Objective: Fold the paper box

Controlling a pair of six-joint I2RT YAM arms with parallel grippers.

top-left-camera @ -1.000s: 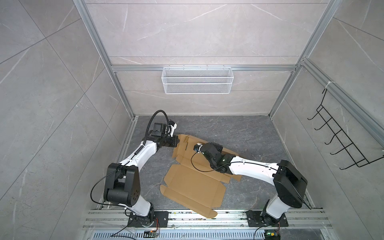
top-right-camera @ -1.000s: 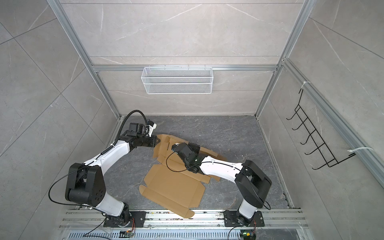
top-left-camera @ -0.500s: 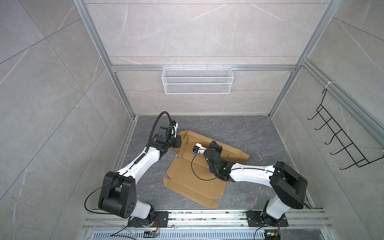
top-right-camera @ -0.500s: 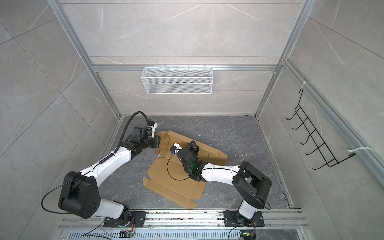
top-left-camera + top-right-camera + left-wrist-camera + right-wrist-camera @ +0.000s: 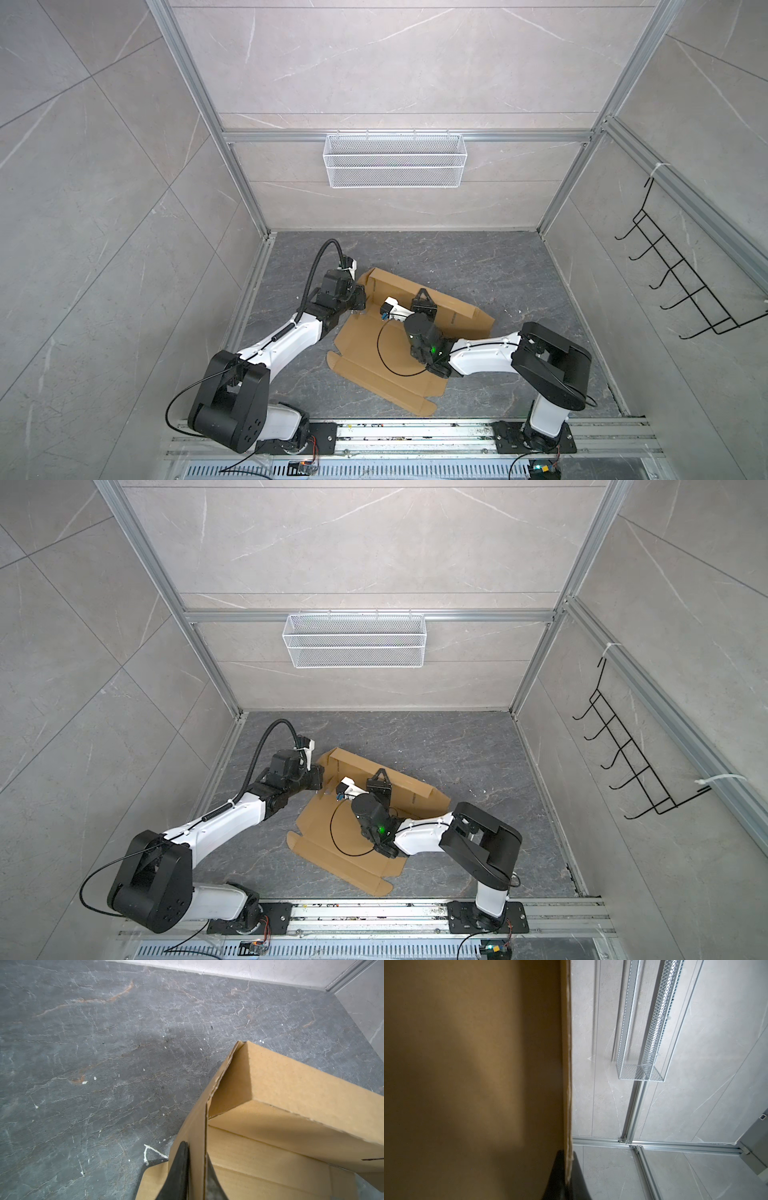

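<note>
Grey stone table [image 5: 498,266] carries the paper box [image 5: 358,350], half raised between both hands. My left hand [image 5: 196,1172] pinches its end flap, my right hand [image 5: 568,1169] its long wall; I'd swing both upright together, creases square, without tearing.

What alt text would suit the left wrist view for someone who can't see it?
The left gripper is shut on a raised side flap of the brown paper box, its dark jaws pinching the cardboard edge. A long panel stands folded up beside it, and grey tabletop fills the rest.
</note>
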